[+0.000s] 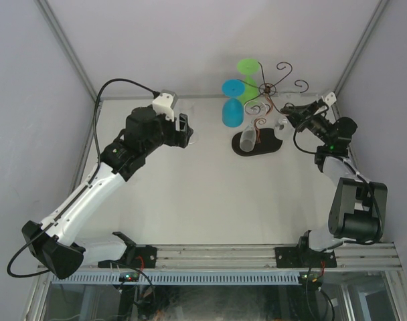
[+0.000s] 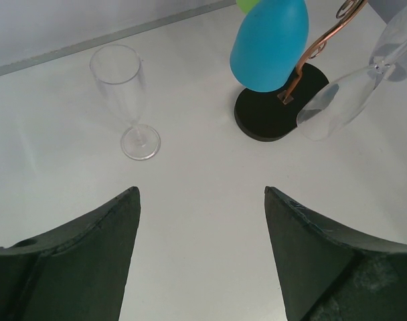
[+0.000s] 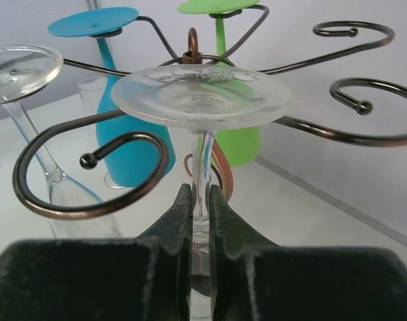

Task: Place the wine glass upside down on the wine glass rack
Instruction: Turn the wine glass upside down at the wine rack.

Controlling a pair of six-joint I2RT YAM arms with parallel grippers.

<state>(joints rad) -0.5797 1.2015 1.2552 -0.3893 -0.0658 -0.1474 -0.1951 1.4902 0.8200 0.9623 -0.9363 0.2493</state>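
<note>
I see the right gripper (image 3: 200,200) pinching the stem of the inverted wine glass (image 3: 200,97), foot uppermost, just beside a spiral arm of the wine glass rack (image 1: 267,147); I cannot tell if they touch. The right arm reaches to the surface's (image 1: 190,194) far edge. The left gripper (image 2: 200,194) is spread and empty, facing an upright flute (image 2: 120,73). A blue glass (image 3: 123,154), a green glass (image 3: 237,144) and another clear glass (image 3: 16,67) hang on the rack.

We see the wine glass rack (image 1: 266,89) at the far side of the counter (image 1: 190,200), a blue glass (image 1: 231,111) and a green glass (image 1: 249,80) hanging from its arms. The right claw (image 1: 289,120) meets a clear wine glass (image 1: 282,124) beside the rack; the left claw (image 1: 186,130) hangs well apart.
</note>
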